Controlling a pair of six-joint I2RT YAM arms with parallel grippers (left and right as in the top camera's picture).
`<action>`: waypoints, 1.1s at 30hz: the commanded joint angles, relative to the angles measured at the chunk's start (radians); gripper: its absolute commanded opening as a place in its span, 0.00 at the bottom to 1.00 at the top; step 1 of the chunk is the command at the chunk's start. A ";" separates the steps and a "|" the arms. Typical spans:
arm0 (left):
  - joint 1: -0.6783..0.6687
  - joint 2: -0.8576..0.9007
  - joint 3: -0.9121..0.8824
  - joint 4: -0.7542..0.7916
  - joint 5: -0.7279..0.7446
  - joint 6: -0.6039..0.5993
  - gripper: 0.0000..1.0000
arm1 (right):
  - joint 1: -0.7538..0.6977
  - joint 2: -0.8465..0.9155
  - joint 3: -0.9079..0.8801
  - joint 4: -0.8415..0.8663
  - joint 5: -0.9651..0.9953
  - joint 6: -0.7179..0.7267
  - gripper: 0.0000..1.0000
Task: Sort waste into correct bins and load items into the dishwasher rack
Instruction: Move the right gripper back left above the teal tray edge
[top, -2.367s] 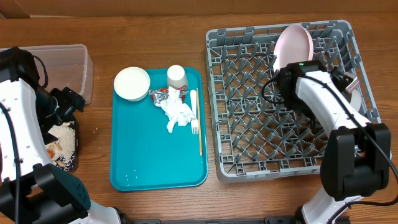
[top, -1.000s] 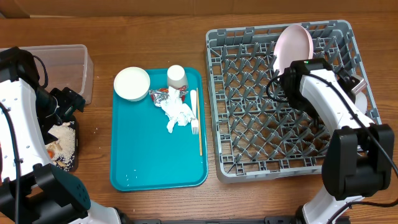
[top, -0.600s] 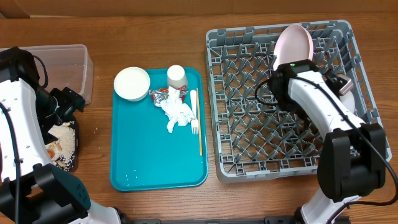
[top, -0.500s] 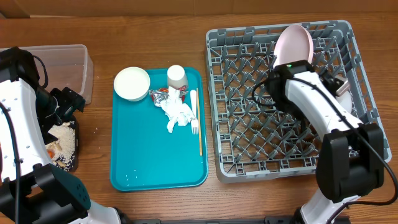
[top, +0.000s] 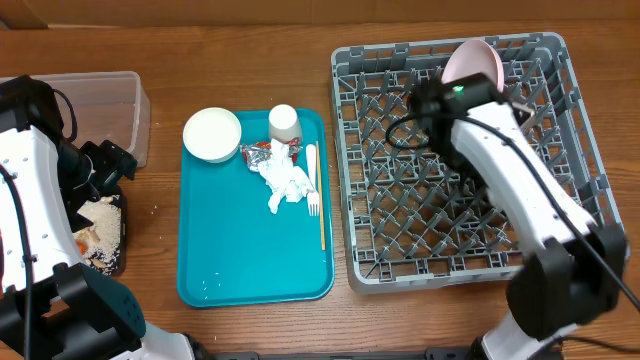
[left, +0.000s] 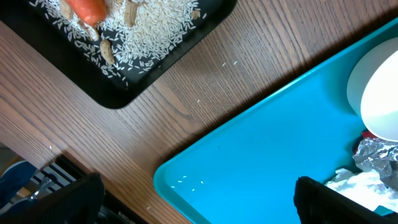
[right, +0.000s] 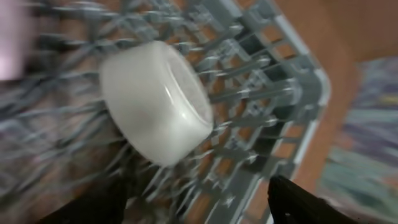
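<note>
— Right claw (right: 196, 194): fingers spread, empty.
— And the item?
— White bowl (right: 155, 102), on its side in the rack (right: 267, 81), just ahead of the claw. Risk: a fingertip could clip it and roll it loose.

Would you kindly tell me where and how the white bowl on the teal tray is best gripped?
Probably the rim on the side away from the wrapper, from above, with one finger inside: the white bowl appears upright and open, and that side is free.
</note>
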 joint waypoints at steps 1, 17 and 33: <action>0.000 -0.013 -0.001 0.001 -0.013 0.002 1.00 | 0.004 -0.140 0.107 0.037 -0.218 -0.202 0.81; 0.000 -0.013 -0.001 0.001 -0.013 0.002 1.00 | 0.069 -0.286 0.156 0.448 -0.941 -0.453 1.00; 0.000 -0.013 -0.001 0.001 -0.013 0.002 1.00 | 0.227 -0.053 0.149 0.580 -0.870 -0.454 1.00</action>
